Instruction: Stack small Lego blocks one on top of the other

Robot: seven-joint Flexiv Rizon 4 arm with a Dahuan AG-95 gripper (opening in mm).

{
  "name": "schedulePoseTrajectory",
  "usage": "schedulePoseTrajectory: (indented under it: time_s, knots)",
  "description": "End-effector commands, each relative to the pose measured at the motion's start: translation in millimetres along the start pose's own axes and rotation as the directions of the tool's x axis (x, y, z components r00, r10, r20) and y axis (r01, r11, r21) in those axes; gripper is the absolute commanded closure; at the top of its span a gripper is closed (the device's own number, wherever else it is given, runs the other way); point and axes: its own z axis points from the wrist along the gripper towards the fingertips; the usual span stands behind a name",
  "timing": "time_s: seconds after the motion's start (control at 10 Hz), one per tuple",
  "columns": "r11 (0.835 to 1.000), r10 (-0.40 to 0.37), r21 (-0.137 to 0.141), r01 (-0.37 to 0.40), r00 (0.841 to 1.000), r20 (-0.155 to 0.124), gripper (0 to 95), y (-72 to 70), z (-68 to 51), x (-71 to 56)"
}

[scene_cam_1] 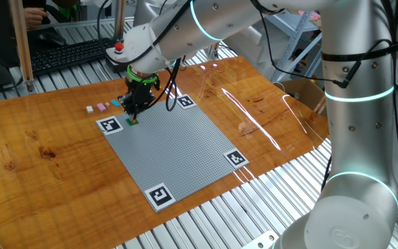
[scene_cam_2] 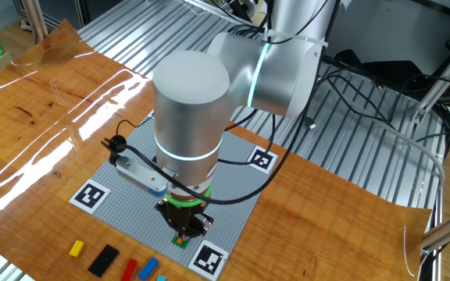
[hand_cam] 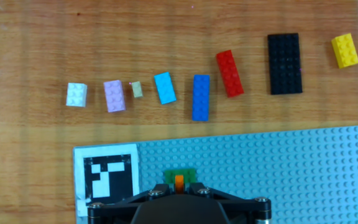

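My gripper [hand_cam: 179,186] is down at the grey baseplate's [hand_cam: 291,168] edge, beside a black-and-white marker [hand_cam: 107,177]. Its fingers are closed on a small orange block [hand_cam: 179,181] that sits on a green block [hand_cam: 181,173] on the plate. In one fixed view the gripper [scene_cam_1: 131,117] stands over the green block [scene_cam_1: 133,122]. In the other fixed view the gripper [scene_cam_2: 183,232] covers most of the pair. On the wood beyond lie loose blocks: white [hand_cam: 76,94], pink [hand_cam: 114,96], light blue [hand_cam: 165,88], blue [hand_cam: 201,97], red [hand_cam: 229,73], black [hand_cam: 284,63], yellow [hand_cam: 345,50].
A tiny tan piece [hand_cam: 137,89] lies between the pink and light blue blocks. The baseplate [scene_cam_1: 178,145] has a marker at each corner. A keyboard [scene_cam_1: 68,54] and a red button [scene_cam_1: 119,48] are behind the table. The arm's body [scene_cam_2: 190,117] stands over the plate.
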Motion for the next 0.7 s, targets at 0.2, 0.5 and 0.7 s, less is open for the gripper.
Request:
schedulePoseTrajectory:
  time_s: [0.2, 0.5, 0.7]
  knots:
    - [1.0, -0.008, 0.005, 0.008, 1.0, -0.003, 95.0, -1.8, -0.4, 1.5]
    - [1.0, -0.014, 0.006, 0.014, 1.0, -0.004, 95.0, -3.1, 0.8, 1.5]
    - [1.0, -0.018, 0.005, 0.018, 1.0, -0.004, 95.0, -3.6, 1.8, 1.2]
